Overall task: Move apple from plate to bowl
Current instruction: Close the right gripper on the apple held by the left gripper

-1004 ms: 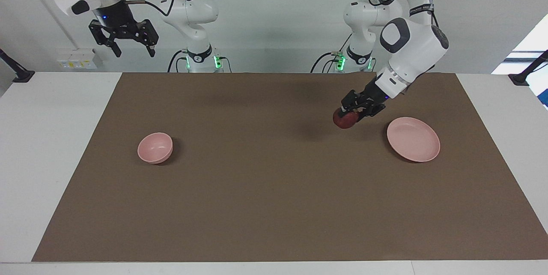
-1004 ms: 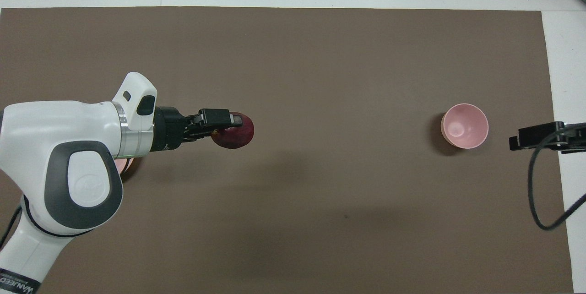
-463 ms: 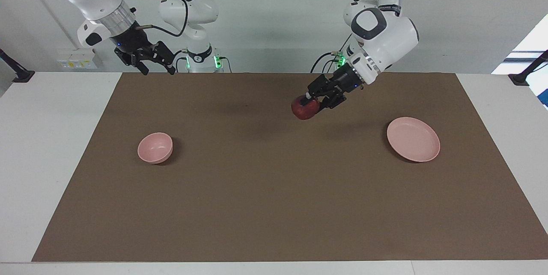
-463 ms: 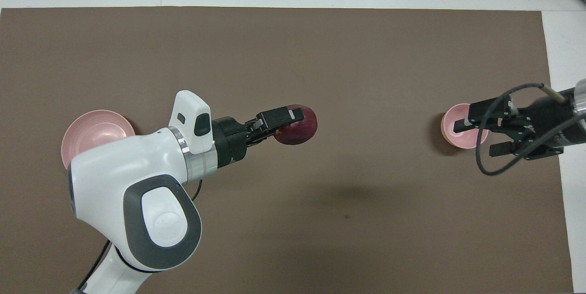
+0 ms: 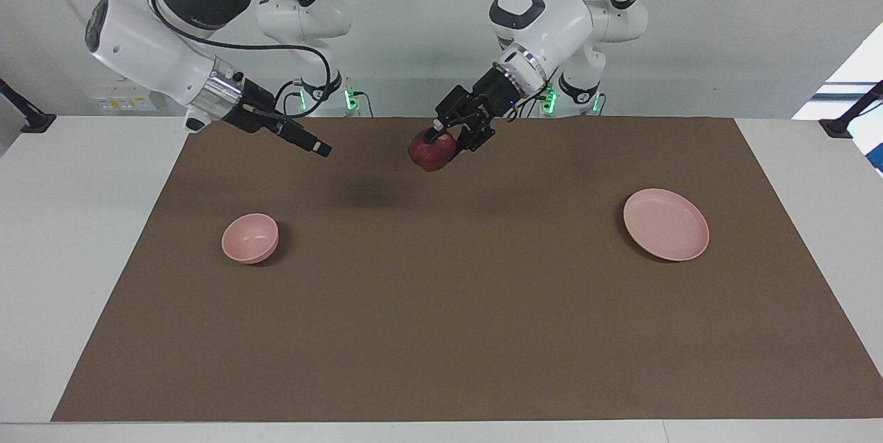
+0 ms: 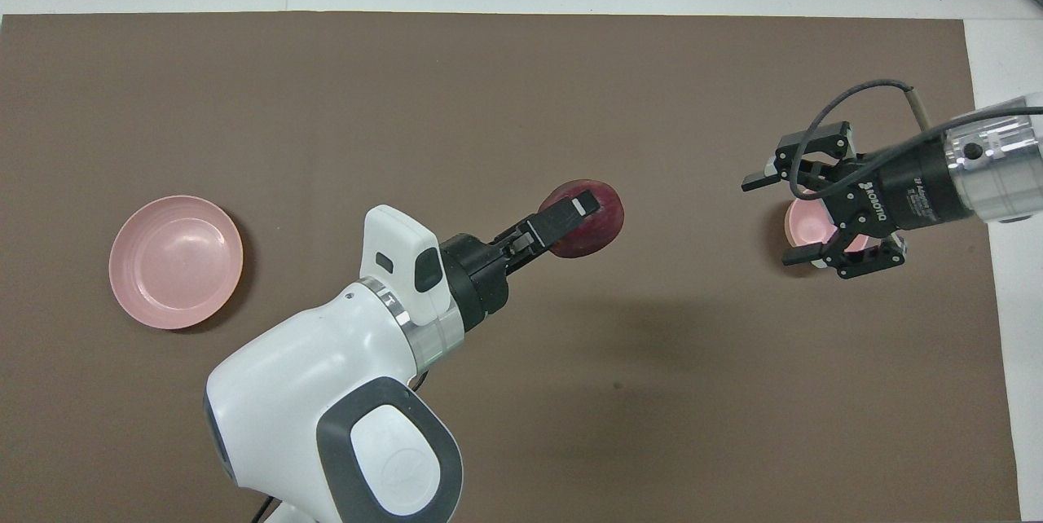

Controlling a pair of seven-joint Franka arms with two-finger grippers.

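- Since a second ago the left gripper [image 5: 441, 136] has carried the apple [image 5: 432, 151] off the plate [image 5: 666, 224], toward the bowl [image 5: 250, 238]; the right gripper [image 6: 770, 217] has swung in above the bowl.
- The left gripper's fingers are clamped on the apple, in the air between plate and bowl.
- The right gripper's fingers are spread, empty.
- The bowl lies closer to the right gripper, so a handover looks likely.
- The apple is round, with no long axis.

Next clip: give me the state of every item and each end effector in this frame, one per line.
apple: held in the air over the mat, off the plate
plate: empty, flat on the mat
bowl: upright, empty
left end effector: shut on the apple
right end effector: open, raised over the mat near the bowl
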